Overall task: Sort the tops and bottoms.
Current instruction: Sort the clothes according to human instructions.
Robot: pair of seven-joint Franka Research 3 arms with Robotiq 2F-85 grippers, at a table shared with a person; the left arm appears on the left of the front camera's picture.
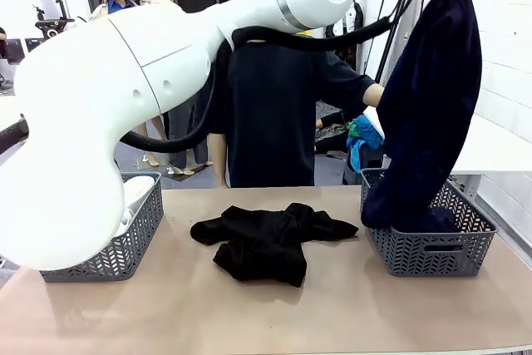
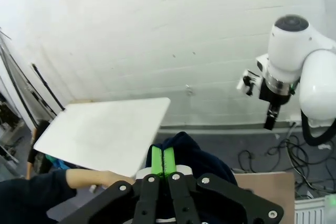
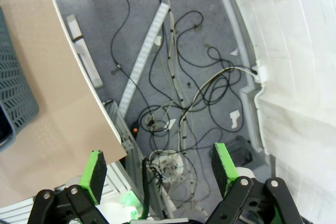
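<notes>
A: Anything obscured?
B: The left arm (image 1: pixel 125 81) covers most of the left basket (image 1: pixel 125 251); the white tops (image 1: pixel 137 191) are barely visible.
A: Fingers?
B: The left gripper (image 2: pixel 162 153) is pinching the navy trousers (image 1: pixel 432 106), which hang below it into the right basket (image 1: pixel 432 251). The right gripper (image 3: pixel 160 169) is spread and empty.

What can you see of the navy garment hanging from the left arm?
The navy garment is soft dark-blue cloth, long like trousers, hanging slack in loose folds. Its top is pinched between the green pads of the shut left tool, high over the table's right end. It drapes straight down, and its lower end sits inside the grey basket on the right, against the basket's left wall.
</notes>
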